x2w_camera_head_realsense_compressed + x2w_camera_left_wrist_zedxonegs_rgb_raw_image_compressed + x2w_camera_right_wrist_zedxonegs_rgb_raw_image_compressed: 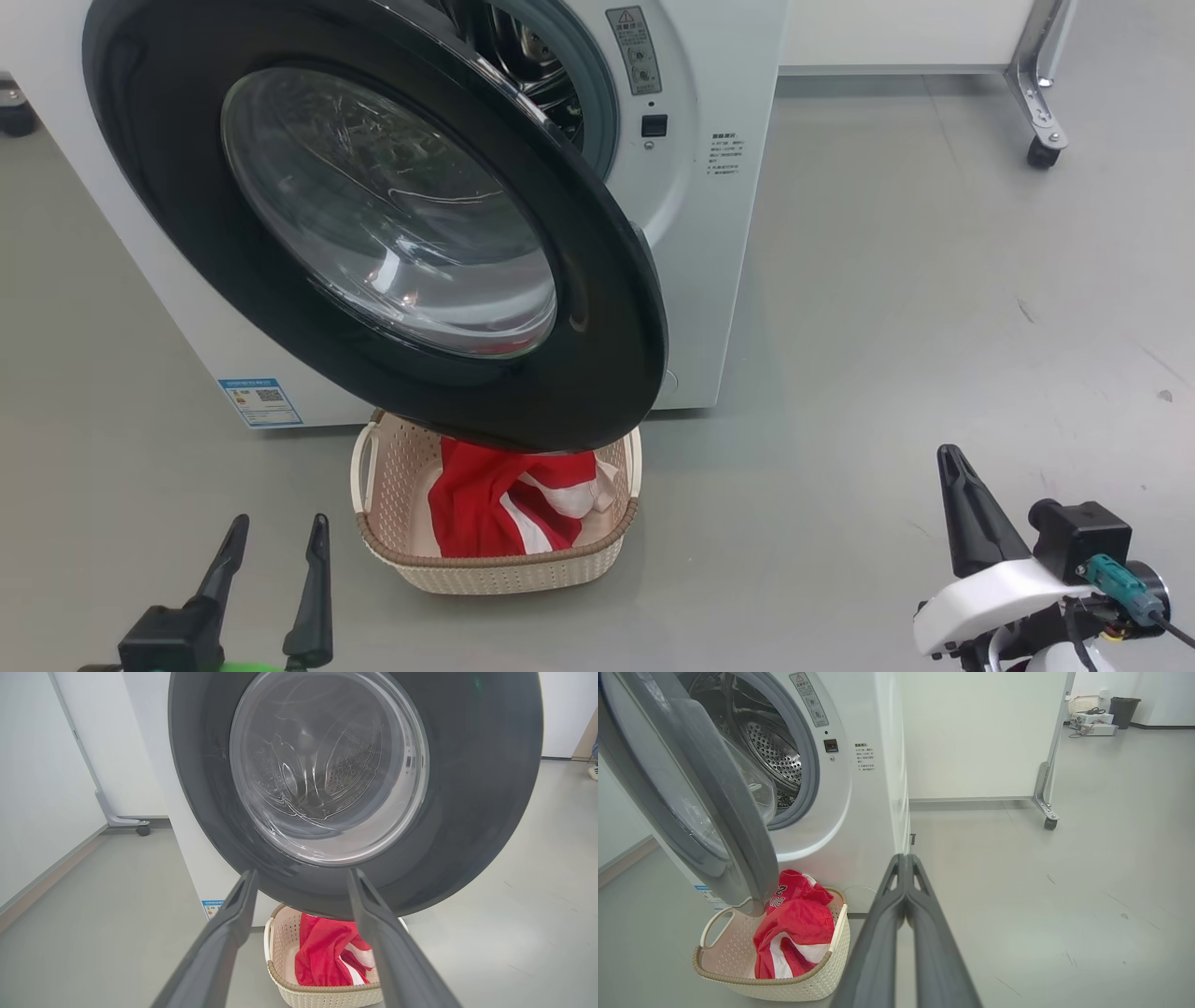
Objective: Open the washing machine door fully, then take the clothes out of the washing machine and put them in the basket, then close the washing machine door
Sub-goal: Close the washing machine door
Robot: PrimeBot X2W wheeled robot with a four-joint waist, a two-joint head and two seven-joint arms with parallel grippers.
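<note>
Partly hidden: basket [504,571] rear, clothes [481,513] top, behind washing machine door [373,224].

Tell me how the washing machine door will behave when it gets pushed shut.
The washing machine door looks rigid, a thick black ring around bulging glass, so it should swing as one piece. Its glossy face is probably slippery to push against. Its lower edge hangs just over the basket, so it might brush the clothes.
</note>
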